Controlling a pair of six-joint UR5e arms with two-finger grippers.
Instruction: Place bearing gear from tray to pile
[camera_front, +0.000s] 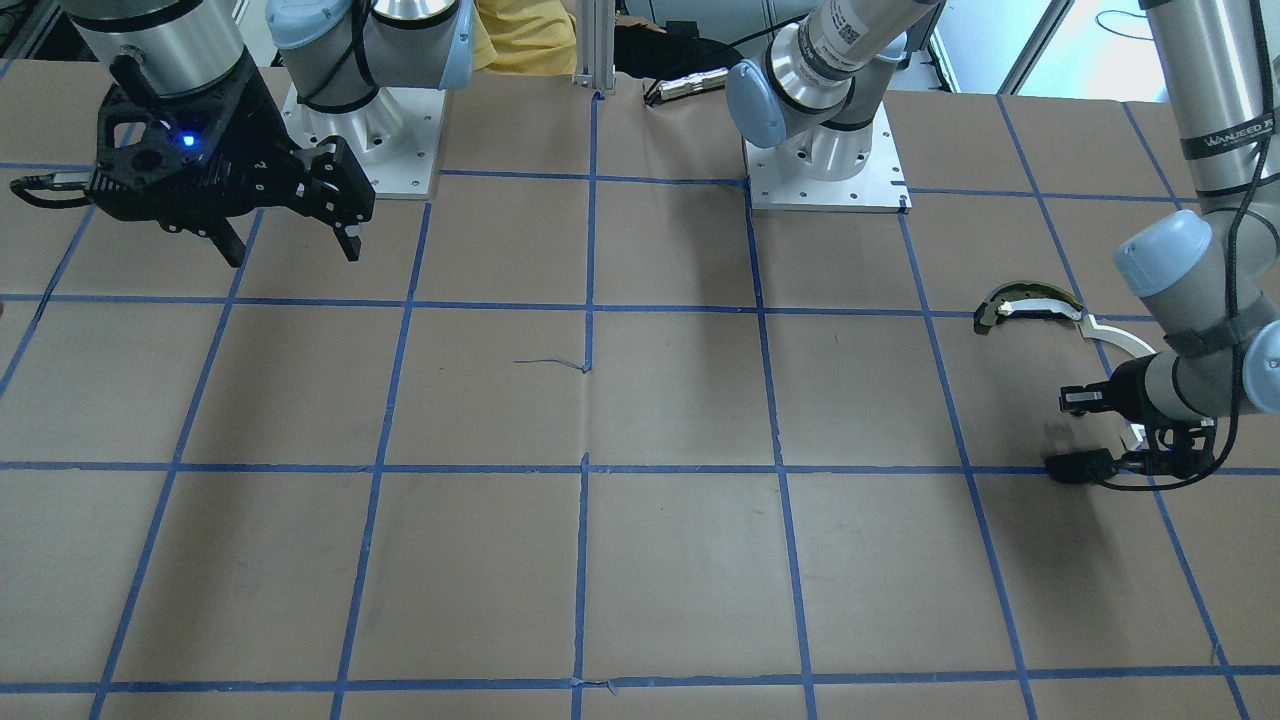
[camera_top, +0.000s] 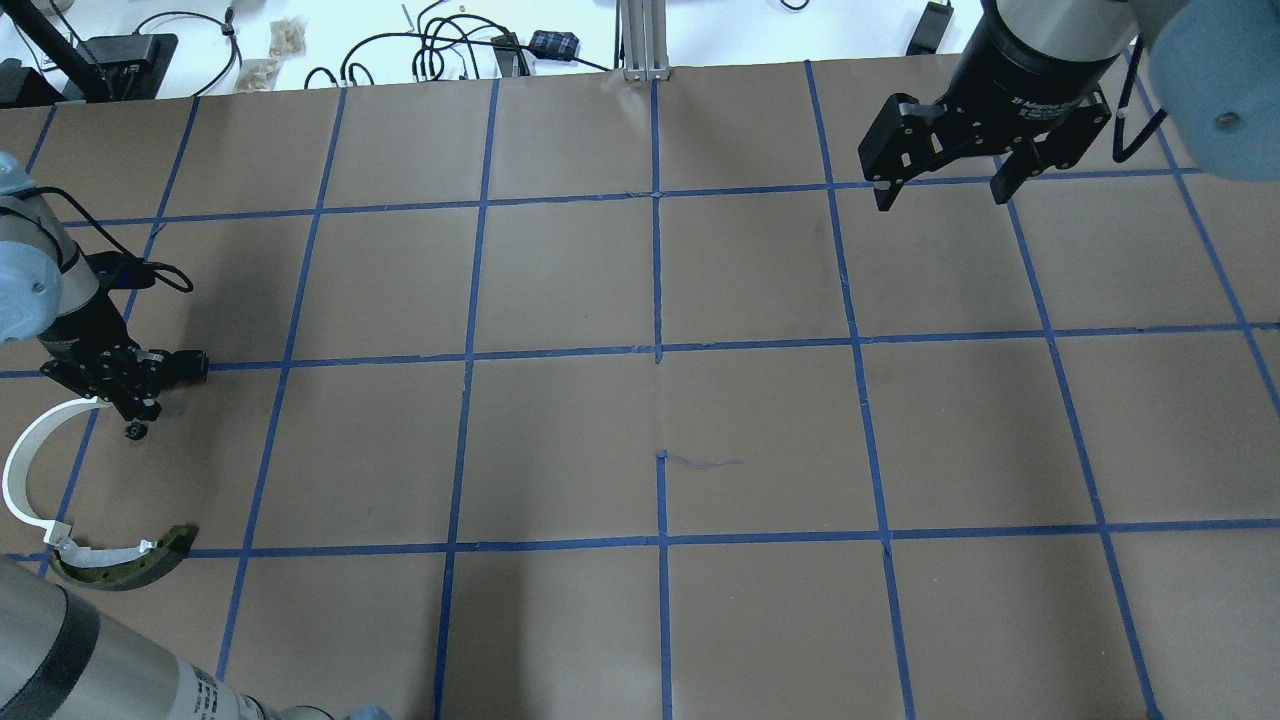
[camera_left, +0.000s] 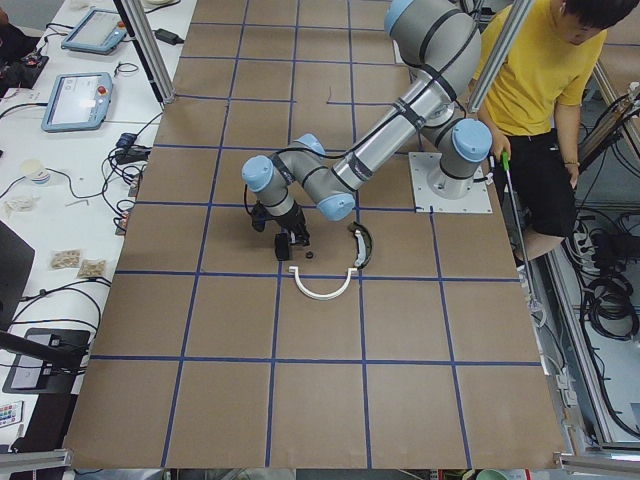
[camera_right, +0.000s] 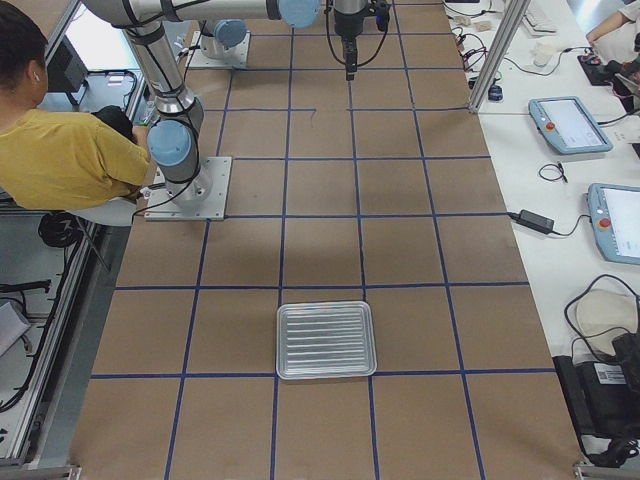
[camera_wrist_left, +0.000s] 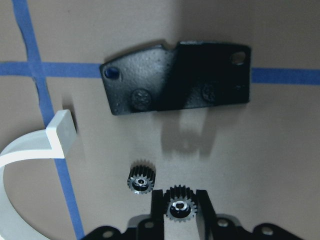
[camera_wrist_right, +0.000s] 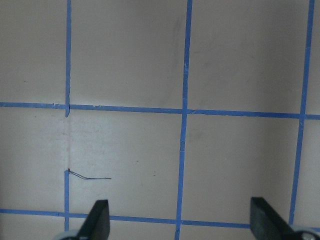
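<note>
Bearing gear (camera_wrist_left: 180, 209): tiny black toothed wheel, shiny hub; pinched betw. fingertips of L gripper (camera_wrist_left: 179, 202), low over table (camera_front: 680, 400), at the pile (camera_left: 325, 290). Twin gear (camera_wrist_left: 141, 179) lies just beside; matte black plate (camera_wrist_left: 175, 77) w/ holes beyond; white arc strip (camera_wrist_left: 30, 150) near; dark curved piece (camera_top: 130, 560), yellowish edge, at strip's end. R gripper (camera_top: 940, 185) spread wide, raised, well apart. Table: brown paper, blue tape grid; ribbed metal tray (camera_right: 326, 340) at R end; operator (camera_left: 540, 80), yellow shirt, by robot base.
</note>
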